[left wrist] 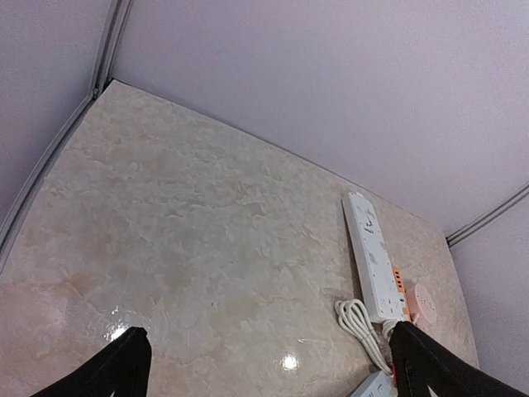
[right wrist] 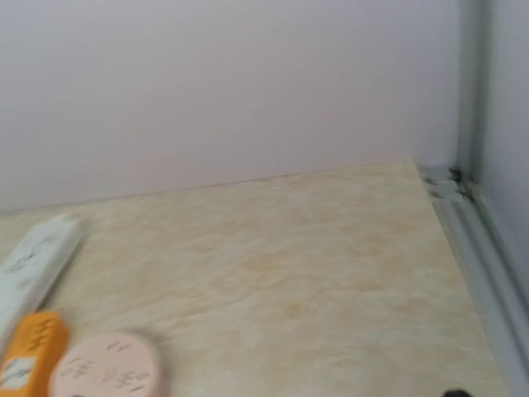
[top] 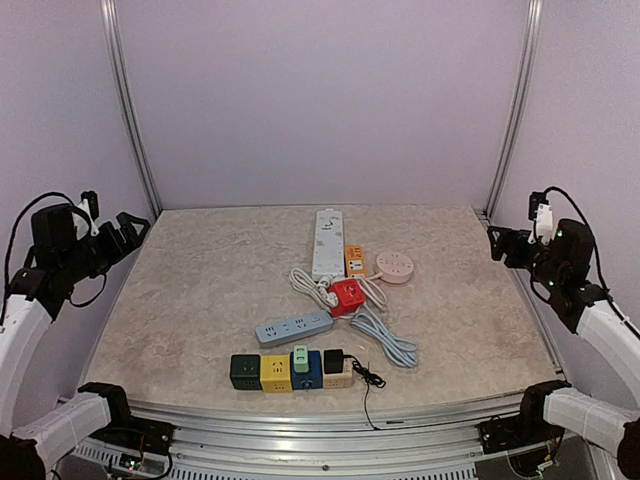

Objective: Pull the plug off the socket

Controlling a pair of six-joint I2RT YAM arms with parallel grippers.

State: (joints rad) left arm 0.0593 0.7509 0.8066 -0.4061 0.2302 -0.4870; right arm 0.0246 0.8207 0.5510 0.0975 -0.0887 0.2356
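Spotting black plug [top: 333,360] lower centre in beige socket [top: 341,378]; seeming light, rigid, pinching sides best. Showing left gripper [top: 130,235], right gripper [top: 496,245] released, empty.

Left arm [top: 22,330] and right arm [top: 608,335] raised far apart, fingers [left wrist: 107,372] spread wide, empty.

I am looking at a tabletop [top: 200,290] that is showing a smooth, marble-patterned face, glossy enough to be throwing back bright spots of light in the left wrist view. The walls [top: 320,100] are reading as plain and matt. The frame rails [top: 300,418] are gleaming like brushed aluminium. The white power strip [top: 327,242], the pink round socket [top: 395,266] and the row of coloured cube sockets [top: 290,372] are looking like smooth moulded plastic.
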